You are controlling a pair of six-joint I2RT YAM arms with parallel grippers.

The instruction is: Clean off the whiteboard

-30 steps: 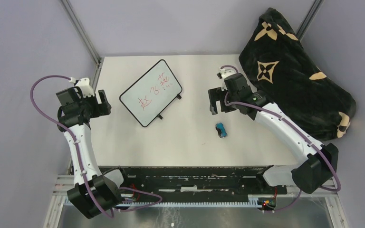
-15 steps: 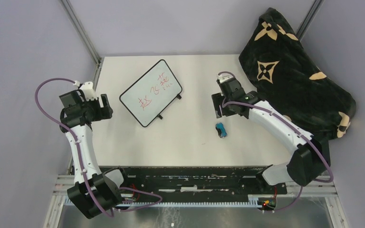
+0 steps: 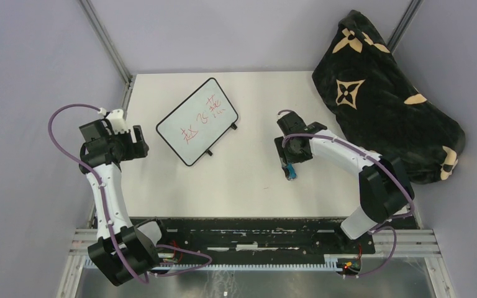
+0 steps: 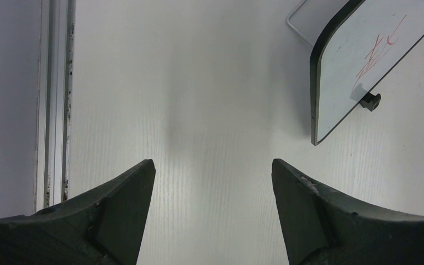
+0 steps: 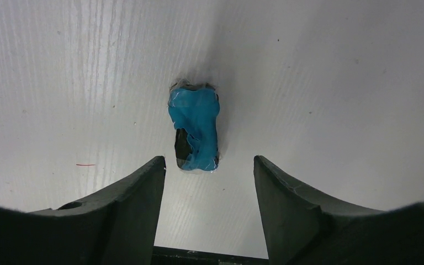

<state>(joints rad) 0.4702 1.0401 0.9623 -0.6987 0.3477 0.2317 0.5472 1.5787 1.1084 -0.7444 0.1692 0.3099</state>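
Observation:
The whiteboard (image 3: 197,122) lies tilted at the back left of the table, with red handwriting on it. Its near corner and one black foot show in the left wrist view (image 4: 364,66). My left gripper (image 3: 138,141) hangs open over bare table to the board's left (image 4: 212,163), with nothing between its fingers. A small blue-and-black eraser block (image 3: 290,171) lies right of centre. My right gripper (image 3: 285,159) is low over it and open. In the right wrist view the eraser (image 5: 195,127) sits just beyond the fingertips (image 5: 210,159), untouched.
A black cushion with tan flower patterns (image 3: 385,93) fills the back right corner. A metal rail (image 4: 55,110) runs along the table's left edge. A short red mark (image 5: 85,164) is on the table near the eraser. The black base rail (image 3: 242,233) lines the near edge.
My right arm has swung down and toward the near edge, onto the eraser, and its jaws have narrowed. My left gripper has drifted slightly lower.

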